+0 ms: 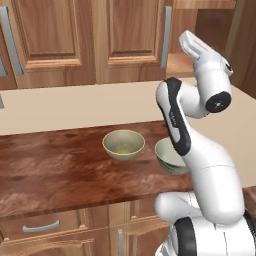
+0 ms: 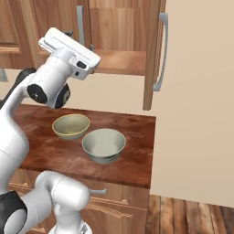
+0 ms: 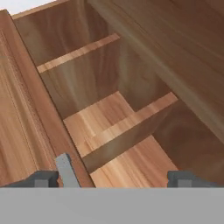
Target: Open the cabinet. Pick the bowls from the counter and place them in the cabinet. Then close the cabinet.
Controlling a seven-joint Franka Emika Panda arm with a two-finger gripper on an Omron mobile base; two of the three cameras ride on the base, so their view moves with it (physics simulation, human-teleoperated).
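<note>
We see the cabinet [image 2: 119, 55] with its right door [image 2: 153, 55] swung out toward us, edge on in the right base view, so the wooden shelf [image 2: 119, 62] inside is bare to sight; its grey bar handle [image 2: 162, 50] runs down the outer face. In the left base view the other door [image 1: 131, 37] is shut, its handle [image 1: 166, 37] upright at the edge beside the opening. Our arm [image 1: 200, 145] rises in front of the counter [image 1: 55, 170] and bends up so that the hand sits high, level with the cabinet's lower edge. In the hand view we look straight into the cabinet, over the shelf and a door edge on the left, with a grey handle end [image 3: 67, 169] just beside the left fingertip. The gripper [image 3: 113, 179] is spread wide and holds nothing: its two dark fingertips [image 3: 41, 178] stand well apart at the bottom of that view with only bare wood between them. The two bowls rest upright on the counter below, close together. The beige bowl [image 2: 71, 126] with the yellowish rim lies to the left, and the larger grey-green bowl [image 2: 104, 145] with the pale inside lies just beside it, nearer the counter's front edge and right end. In the left base view the beige bowl [image 1: 123, 144] is in plain sight while the grey-green bowl [image 1: 166, 155] is partly hidden behind our arm. Drawers [image 1: 40, 226] with grey handles sit under the counter.
</note>
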